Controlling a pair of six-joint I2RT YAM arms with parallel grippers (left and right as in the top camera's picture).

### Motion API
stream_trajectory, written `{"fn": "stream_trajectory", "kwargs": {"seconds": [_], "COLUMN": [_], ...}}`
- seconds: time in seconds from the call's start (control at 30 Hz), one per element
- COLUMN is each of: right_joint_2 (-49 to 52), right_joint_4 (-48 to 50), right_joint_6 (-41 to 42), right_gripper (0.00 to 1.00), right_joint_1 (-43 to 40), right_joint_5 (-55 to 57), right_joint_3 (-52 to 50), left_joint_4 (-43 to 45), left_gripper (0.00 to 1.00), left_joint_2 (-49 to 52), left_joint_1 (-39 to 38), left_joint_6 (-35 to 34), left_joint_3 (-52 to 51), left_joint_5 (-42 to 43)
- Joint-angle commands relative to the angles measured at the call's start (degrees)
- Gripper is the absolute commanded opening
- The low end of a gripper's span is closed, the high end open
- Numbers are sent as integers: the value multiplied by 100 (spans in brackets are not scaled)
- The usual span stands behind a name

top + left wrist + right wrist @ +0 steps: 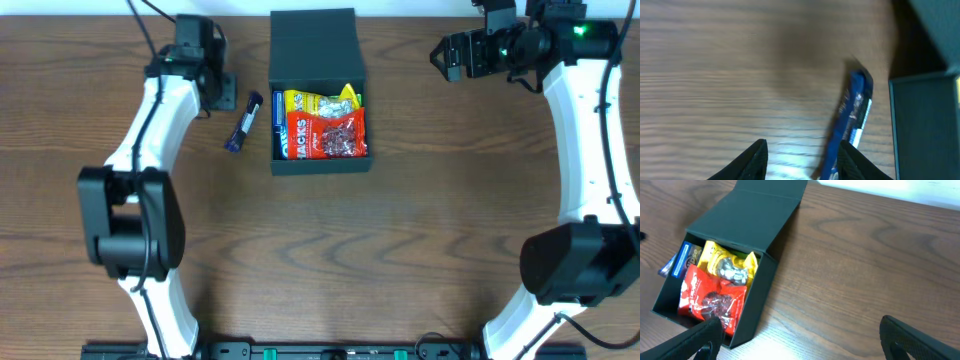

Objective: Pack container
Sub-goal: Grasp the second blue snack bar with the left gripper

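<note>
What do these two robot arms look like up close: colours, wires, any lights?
The left arm and right arm have smooth white shells with chunky black joints and black bases. Thin black cables trail along them. The left gripper and right gripper are black, each with two tapered fingers. A small green light glows near the right wrist.

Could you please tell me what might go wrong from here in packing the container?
The blue bar lies skewed beside one finger of the open left gripper, off centre; closing may nudge it away. The container already looks crowded by the red packet and yellow packet, so the bar may ride up and block the lid.
</note>
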Motion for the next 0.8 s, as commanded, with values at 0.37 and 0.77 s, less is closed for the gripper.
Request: {"fn": "stream_trajectory", "kwargs": {"seconds": [0.37, 0.77], "right_joint_2": [-74, -74], "right_joint_4": [-7, -7], "right_joint_6": [42, 46], "right_gripper": [99, 99], "right_joint_1": [-26, -26], "right_joint_5": [-44, -44], "right_joint_3": [17, 17], "left_joint_4": [-13, 13], "left_gripper": [47, 40], "left_joint_2": [664, 1027], "left_joint_1": [-120, -249], "left_joint_6": [479, 713], "left_joint_3": [11, 4], "left_joint_5": [861, 824]}}
